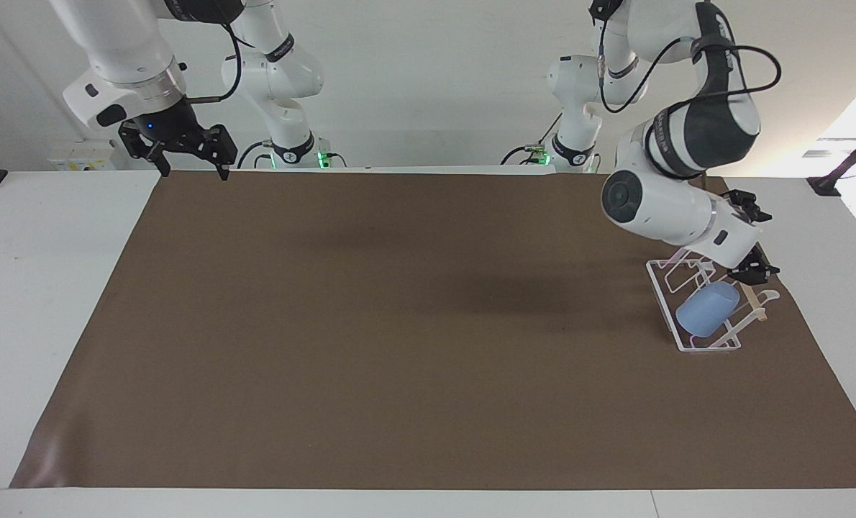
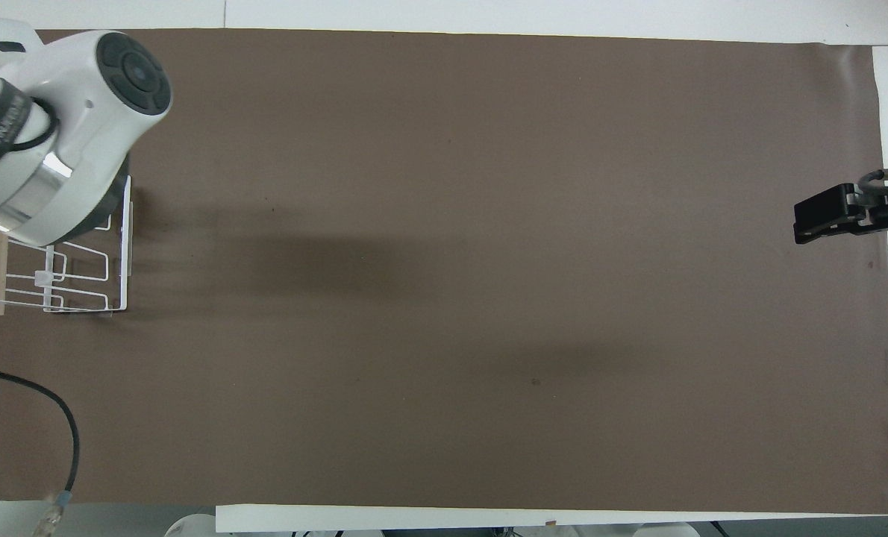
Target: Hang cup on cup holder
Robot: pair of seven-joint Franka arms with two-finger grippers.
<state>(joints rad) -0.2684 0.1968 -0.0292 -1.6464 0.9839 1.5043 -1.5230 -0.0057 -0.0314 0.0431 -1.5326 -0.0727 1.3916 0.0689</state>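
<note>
The light blue cup (image 1: pixel 707 308) hangs tilted on a prong of the white wire cup holder (image 1: pixel 664 306), at the left arm's end of the table. My left gripper (image 1: pixel 753 237) is open and empty, raised beyond the outer side of the holder, clear of the cup. My right gripper (image 1: pixel 192 173) is open and empty, and waits in the air over the right arm's end of the table; it also shows in the overhead view (image 2: pixel 824 215). In the overhead view the left arm (image 2: pixel 48 127) hides the cup and part of the holder (image 2: pixel 78 276).
A brown mat (image 1: pixel 399 324) covers most of the white table (image 1: pixel 39 288). A black cable (image 2: pixel 67 425) from the left arm hangs over the mat's near corner.
</note>
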